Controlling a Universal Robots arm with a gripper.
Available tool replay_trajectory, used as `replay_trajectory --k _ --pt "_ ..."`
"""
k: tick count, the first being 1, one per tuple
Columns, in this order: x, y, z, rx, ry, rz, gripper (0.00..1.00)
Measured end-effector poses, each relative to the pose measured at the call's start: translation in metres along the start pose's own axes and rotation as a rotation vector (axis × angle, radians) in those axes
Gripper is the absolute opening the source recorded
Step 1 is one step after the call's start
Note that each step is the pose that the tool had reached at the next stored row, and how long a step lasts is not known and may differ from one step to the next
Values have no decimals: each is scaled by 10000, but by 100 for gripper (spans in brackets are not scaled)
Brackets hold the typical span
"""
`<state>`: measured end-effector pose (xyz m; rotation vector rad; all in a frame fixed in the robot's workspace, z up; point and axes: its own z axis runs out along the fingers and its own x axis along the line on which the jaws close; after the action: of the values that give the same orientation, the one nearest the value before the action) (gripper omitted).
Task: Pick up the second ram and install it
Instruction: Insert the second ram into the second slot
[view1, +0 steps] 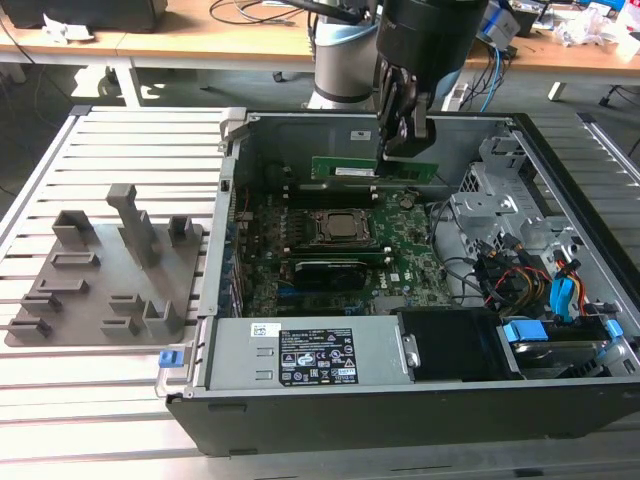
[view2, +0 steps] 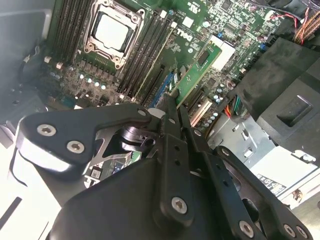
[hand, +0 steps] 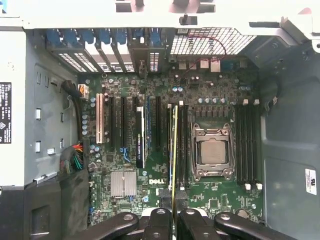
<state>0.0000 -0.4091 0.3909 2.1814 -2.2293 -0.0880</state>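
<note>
Your open computer case (view1: 400, 415) surrounds the CPU socket (view1: 335, 228) on all sides. The motherboard (view1: 405, 255) lies flat on the case floor and carries that socket. The grey holder tray (view1: 100, 290) sits outside the case, well apart from the socket, towards the exterior view's left. The gripper (view1: 400, 150) hangs above the board just beside the socket, with its fingers (hand: 160, 215) clamped on the second ram (view1: 350, 168). The stick is held edge-down along the memory slots next to the socket. You cannot tell whether it touches a slot.
</note>
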Motion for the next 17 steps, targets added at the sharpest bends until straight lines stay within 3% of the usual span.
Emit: replay_trajectory --k 17 --pt "3 -6 112 -1 0 0 14"
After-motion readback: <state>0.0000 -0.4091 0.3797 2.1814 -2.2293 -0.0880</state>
